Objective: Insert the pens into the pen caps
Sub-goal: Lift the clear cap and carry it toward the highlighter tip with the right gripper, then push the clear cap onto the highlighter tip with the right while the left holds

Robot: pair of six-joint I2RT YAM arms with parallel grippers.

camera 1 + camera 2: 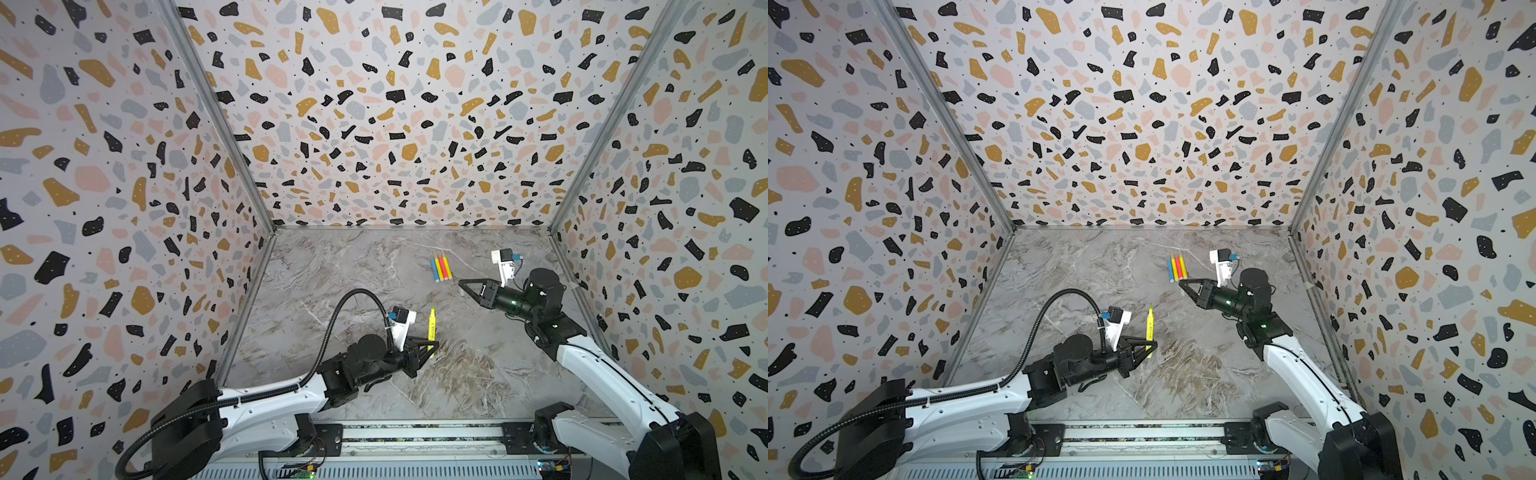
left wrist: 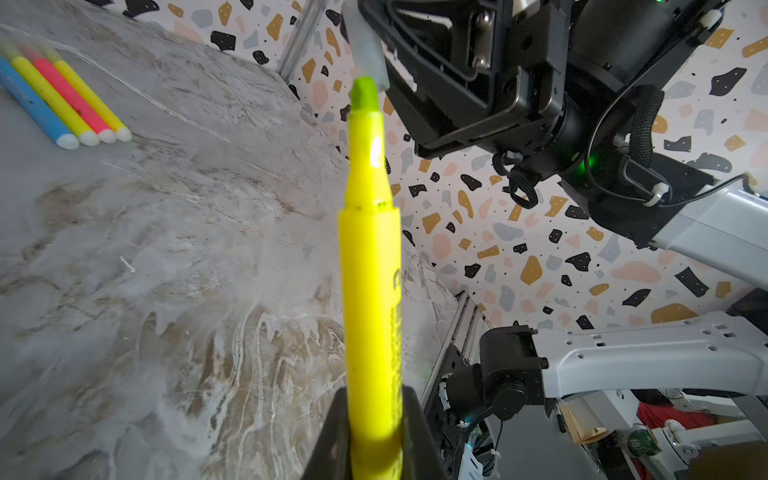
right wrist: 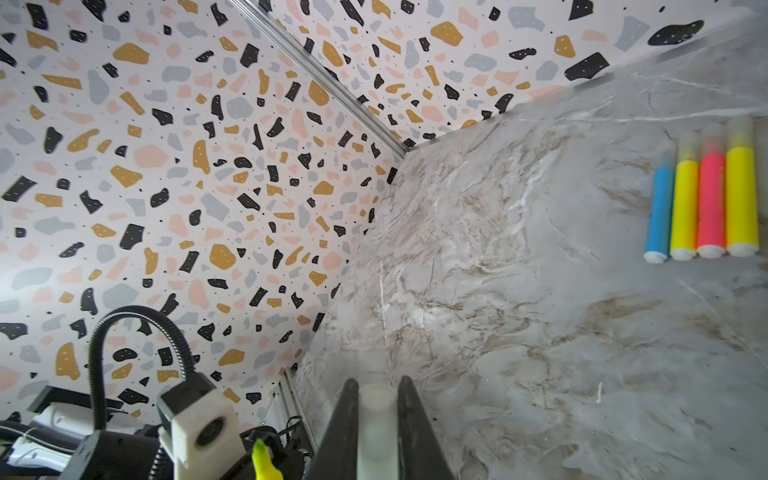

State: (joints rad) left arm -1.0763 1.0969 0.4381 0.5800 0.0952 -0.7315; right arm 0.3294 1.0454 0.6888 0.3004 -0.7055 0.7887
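Fingers (image 2: 328,449) of the left gripper (image 1: 433,345) clench the yellow pen (image 1: 432,326) near its rear end, over the near middle of the table (image 1: 353,270). The right gripper (image 1: 461,283), far right, is clamped on a translucent cap (image 3: 377,419). The pen looks like light, stiff, slick plastic, so grip the barrel, never the soft tip. Its long axis runs near to far, tip pointing far. Beyond lie four capped pens (image 1: 441,268), side by side.

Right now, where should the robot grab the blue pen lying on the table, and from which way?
Probably mid-barrel, from straight above: the blue pen lies flat on the table, outermost in its row, one long side free. A yellow pen touches the other side, so nudge it clear first.
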